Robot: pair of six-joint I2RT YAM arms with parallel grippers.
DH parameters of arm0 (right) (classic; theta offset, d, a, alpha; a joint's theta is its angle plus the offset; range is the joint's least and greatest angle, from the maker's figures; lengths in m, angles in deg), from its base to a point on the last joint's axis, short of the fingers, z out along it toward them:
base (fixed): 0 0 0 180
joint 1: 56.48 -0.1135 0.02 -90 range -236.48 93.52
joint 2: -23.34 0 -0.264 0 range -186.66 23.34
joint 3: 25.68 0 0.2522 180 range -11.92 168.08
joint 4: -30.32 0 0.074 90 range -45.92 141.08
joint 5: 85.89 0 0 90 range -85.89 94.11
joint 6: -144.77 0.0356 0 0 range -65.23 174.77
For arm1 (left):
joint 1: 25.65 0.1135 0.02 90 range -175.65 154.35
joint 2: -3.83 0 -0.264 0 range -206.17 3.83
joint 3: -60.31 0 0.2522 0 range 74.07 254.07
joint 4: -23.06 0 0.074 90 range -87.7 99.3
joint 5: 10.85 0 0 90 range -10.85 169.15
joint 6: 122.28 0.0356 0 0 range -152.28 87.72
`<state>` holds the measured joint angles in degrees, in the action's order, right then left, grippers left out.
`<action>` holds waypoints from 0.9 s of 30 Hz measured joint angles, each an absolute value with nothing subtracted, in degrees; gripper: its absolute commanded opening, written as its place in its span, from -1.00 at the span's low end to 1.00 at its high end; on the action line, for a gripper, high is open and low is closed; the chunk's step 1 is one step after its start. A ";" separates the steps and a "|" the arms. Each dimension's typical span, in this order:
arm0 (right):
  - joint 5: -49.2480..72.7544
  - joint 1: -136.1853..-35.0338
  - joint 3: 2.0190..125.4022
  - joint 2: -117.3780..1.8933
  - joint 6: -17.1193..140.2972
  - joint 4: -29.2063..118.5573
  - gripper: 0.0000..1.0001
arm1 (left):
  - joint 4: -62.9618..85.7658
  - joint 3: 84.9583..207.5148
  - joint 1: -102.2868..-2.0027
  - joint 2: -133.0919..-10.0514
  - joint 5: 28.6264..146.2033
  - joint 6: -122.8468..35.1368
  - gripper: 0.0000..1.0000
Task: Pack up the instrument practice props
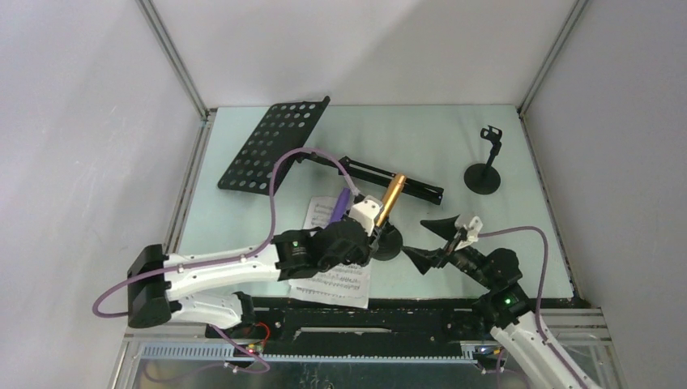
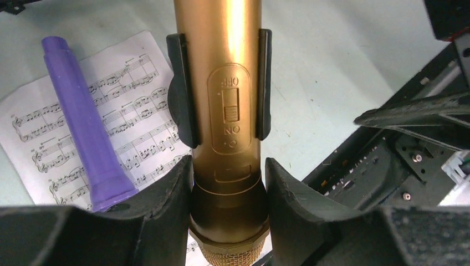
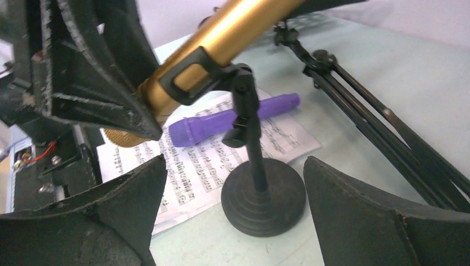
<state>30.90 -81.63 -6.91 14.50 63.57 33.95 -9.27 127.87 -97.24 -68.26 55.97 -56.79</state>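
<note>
Left hand was clenched on the gold toy microphone, down by the mesh head end. The barrel sat tilted in the holder's clip. Right hand was released, jaws wide, facing the holder's stem without touching it.

My read: you were pulling the mic out of the clip. To do that well, you needed the right hand pinning the stem or base first. Otherwise that light holder would likely have come up with the mic. You'd then draw the mic out through the clip's open side, not along the barrel, because the glossy, smooth gold cylinder looked slip-prone.

Clip was a black plastic C-shape. Base was matte with stepped rings.

Purple microphone, matte tapered plastic, lay on the thin sheet-music page on the counter. Perforated music rack lay flat at far left, with the folded tripod legs beside it. A second holder stood upright at far right.
</note>
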 measured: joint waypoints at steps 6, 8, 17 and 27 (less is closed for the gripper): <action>26.94 -93.30 -6.97 0.99 53.04 20.20 0.99 | -7.24 125.46 -94.92 -64.85 62.40 -51.87 -1.00; 24.47 -97.02 -7.02 -4.12 48.75 15.61 0.99 | -7.13 125.40 -94.70 -64.74 63.56 -50.95 -1.00; 15.55 -100.21 -6.91 -23.91 43.09 -3.82 0.85 | -6.23 124.83 -94.40 -64.11 66.25 -49.23 -1.00; 11.97 -100.43 -6.45 -37.09 43.07 -19.38 0.40 | -5.95 124.41 -94.33 -63.45 69.42 -48.77 -1.00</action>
<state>11.97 -100.43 -6.45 -37.09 43.07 -19.38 -5.95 124.41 -94.33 -63.45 69.42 -48.77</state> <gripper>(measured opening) 0.750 0.481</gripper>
